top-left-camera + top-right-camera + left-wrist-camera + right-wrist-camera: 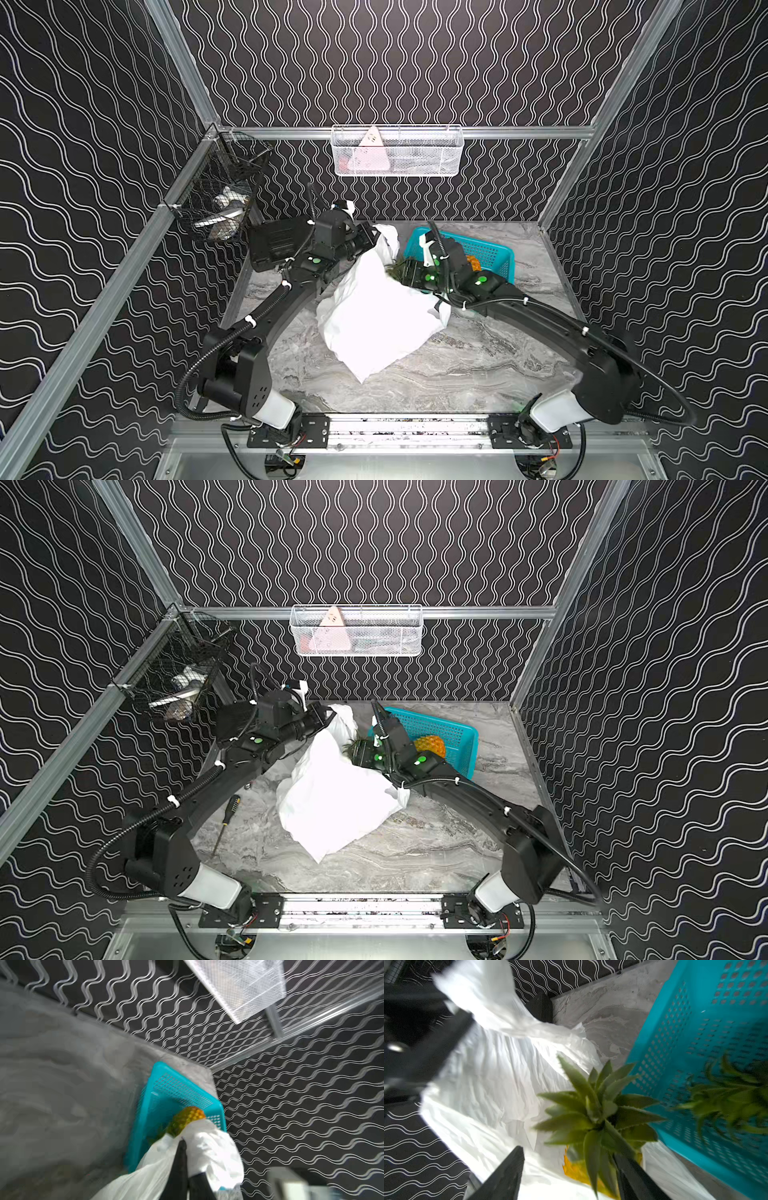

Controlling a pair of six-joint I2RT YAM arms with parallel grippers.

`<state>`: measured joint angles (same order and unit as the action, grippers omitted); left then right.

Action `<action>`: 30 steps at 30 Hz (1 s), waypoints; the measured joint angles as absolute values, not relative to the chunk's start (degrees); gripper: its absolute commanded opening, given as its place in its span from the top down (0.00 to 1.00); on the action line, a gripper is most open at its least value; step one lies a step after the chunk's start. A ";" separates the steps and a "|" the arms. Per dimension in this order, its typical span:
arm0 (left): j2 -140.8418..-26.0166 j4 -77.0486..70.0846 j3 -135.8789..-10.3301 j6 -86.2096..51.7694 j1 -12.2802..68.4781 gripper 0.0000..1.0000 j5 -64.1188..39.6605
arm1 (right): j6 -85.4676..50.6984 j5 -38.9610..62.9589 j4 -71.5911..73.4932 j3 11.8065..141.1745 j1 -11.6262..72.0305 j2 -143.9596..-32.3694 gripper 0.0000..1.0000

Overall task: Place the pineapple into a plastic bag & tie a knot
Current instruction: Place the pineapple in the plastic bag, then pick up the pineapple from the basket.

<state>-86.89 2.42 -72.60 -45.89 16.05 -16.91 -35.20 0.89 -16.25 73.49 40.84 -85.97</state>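
Observation:
The white plastic bag [374, 316] [332, 800] lies crumpled mid-table, its far edge lifted. My left gripper [376, 237] [185, 1147] is shut on that raised edge [207, 1153]. The pineapple [596, 1109] has its green crown between the spread fingers of my right gripper [568, 1152] [355, 750], which is open. Its yellow body rests against bag film [498, 1074] beside the teal basket [453, 729] [716, 1022]. An orange-yellow pineapple body [432, 746] [187, 1118] shows at the basket behind my right wrist. No knot is in view.
A blurred second leafy crown [726, 1095] shows inside the basket. A screwdriver [226, 816] lies by the left arm. A black wire basket [220, 195] hangs at the left rail and a white mesh basket [397, 151] on the back rail.

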 measured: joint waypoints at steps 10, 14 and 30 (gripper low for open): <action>-84.18 14.68 -72.82 -40.38 12.84 1.00 -19.38 | -26.35 -15.90 -38.76 83.79 27.05 -94.02 0.14; -86.76 19.09 -76.29 -37.41 11.07 0.97 -18.04 | -19.07 -23.51 -44.21 90.06 30.17 -103.70 0.12; -92.38 26.59 -80.44 -31.81 8.73 1.00 -21.34 | 23.73 -18.09 -39.44 89.52 31.00 -107.92 0.11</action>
